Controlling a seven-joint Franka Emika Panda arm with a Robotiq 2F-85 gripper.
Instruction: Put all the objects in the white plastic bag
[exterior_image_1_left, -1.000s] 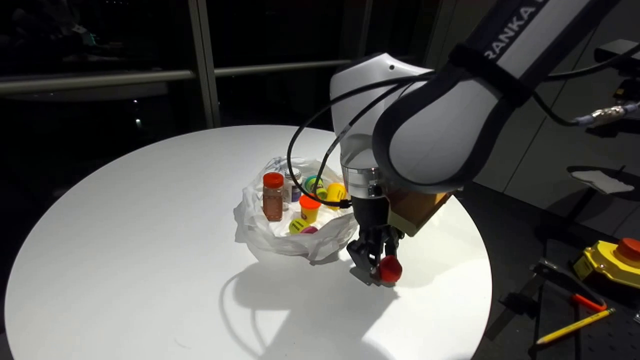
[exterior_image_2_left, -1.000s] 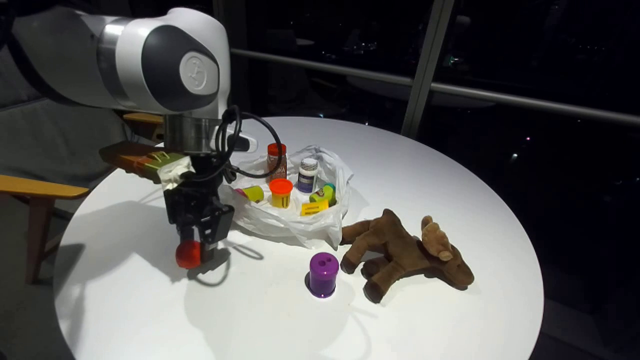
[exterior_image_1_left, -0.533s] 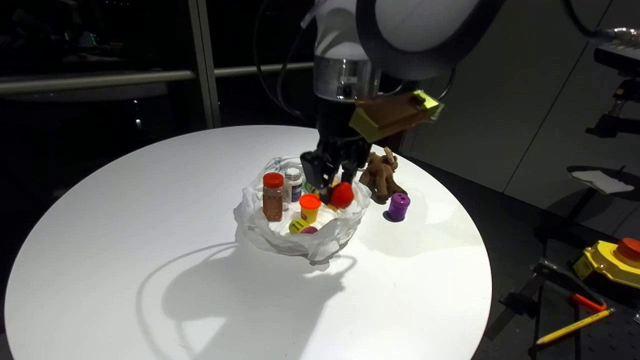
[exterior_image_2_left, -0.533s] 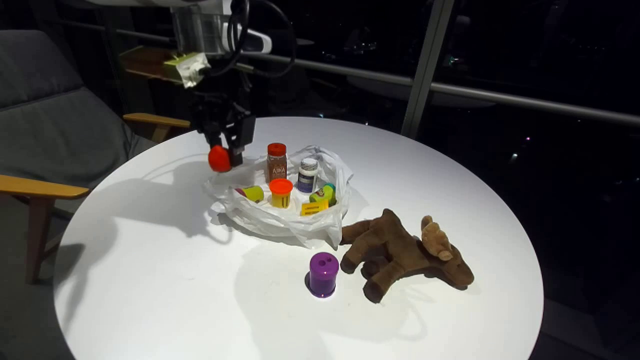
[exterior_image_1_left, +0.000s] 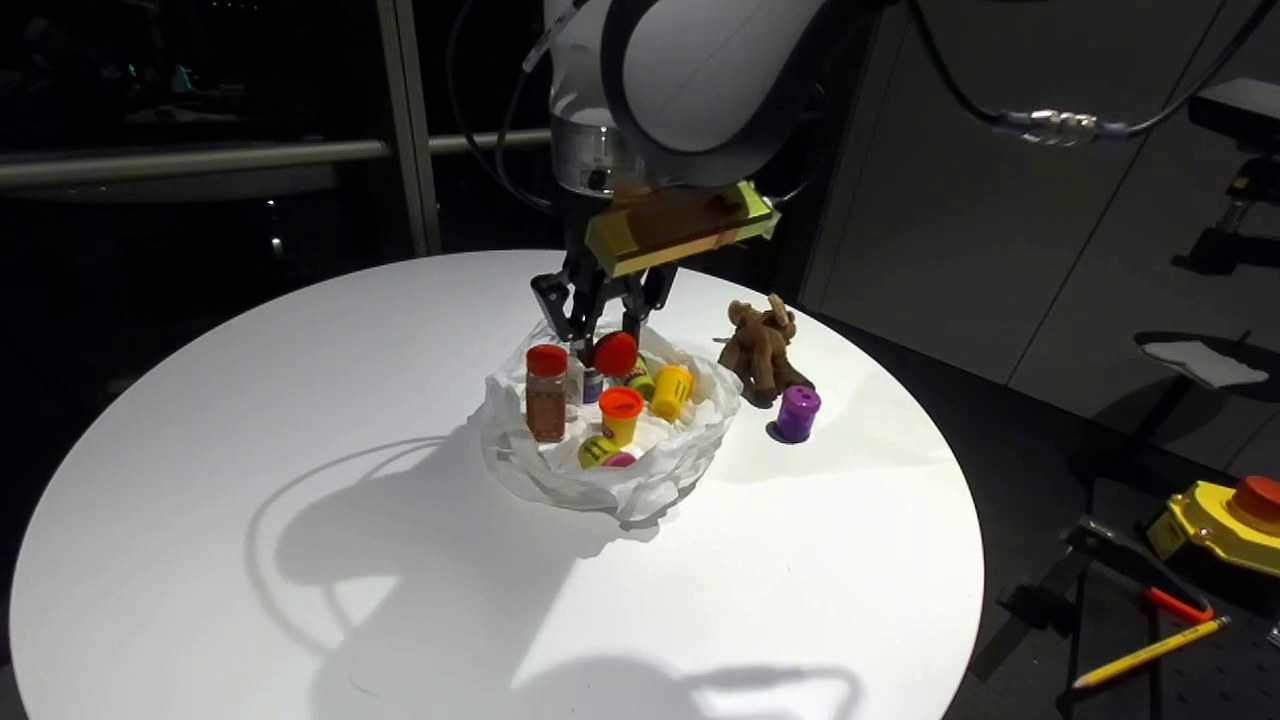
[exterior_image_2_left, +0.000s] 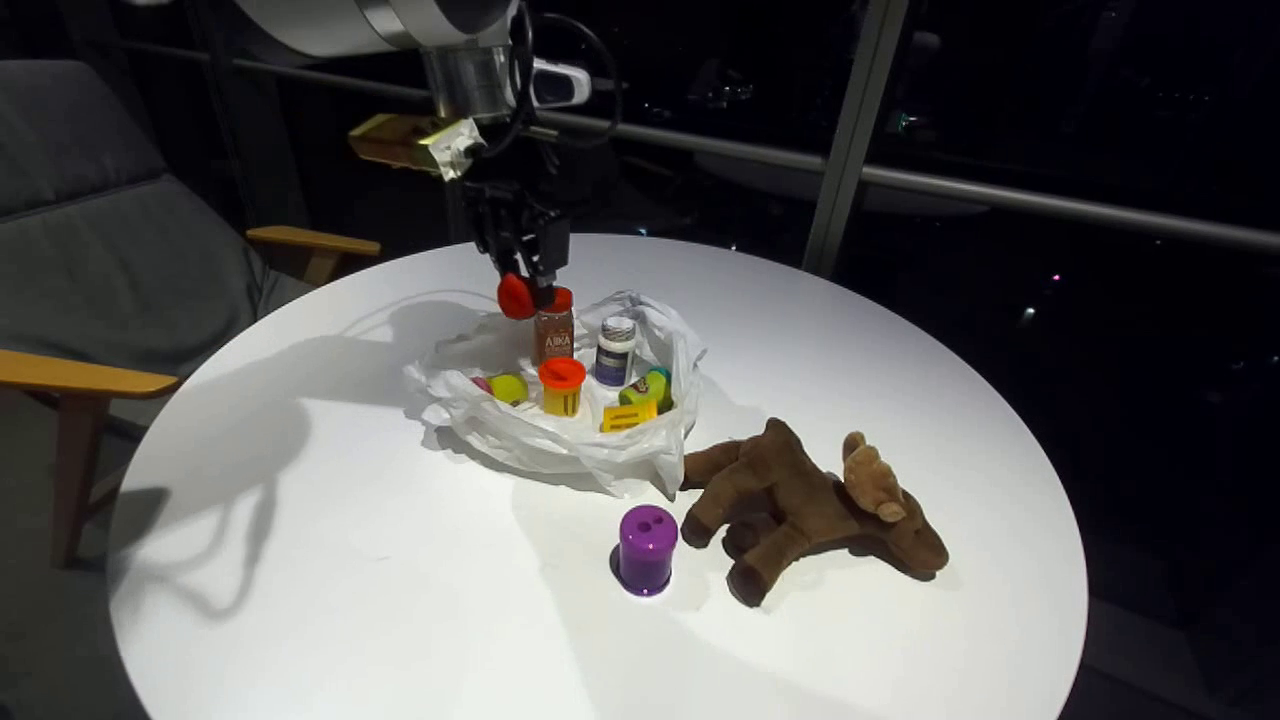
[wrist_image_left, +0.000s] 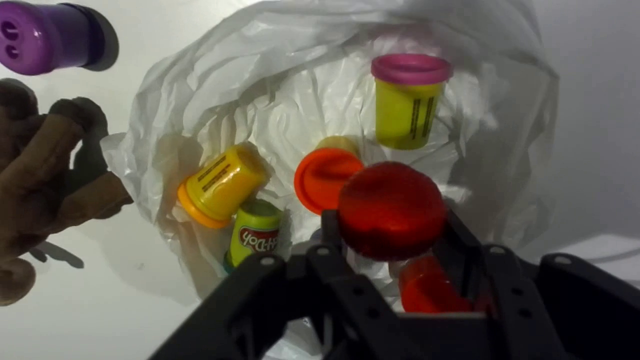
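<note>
White plastic bag (exterior_image_2_left: 550, 449) drop-off seems to be the current step, gripper (wrist_image_left: 392, 225) pinching a red object (exterior_image_2_left: 516, 297) over it, so next I'd find a gap, lower, release.

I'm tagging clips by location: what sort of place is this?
Probably an office lounge or similar shared room, perhaps at night: a round white table, a wooden-armed grey chair and large dark windows.

Tubs (wrist_image_left: 222, 185), bottles (exterior_image_2_left: 614, 358) in bag (exterior_image_2_left: 540, 452) on table (exterior_image_2_left: 400, 600), object (wrist_image_left: 392, 212) above; plush animal (exterior_image_2_left: 800, 505) beside bag, sharpener (exterior_image_2_left: 647, 552) near both
</note>
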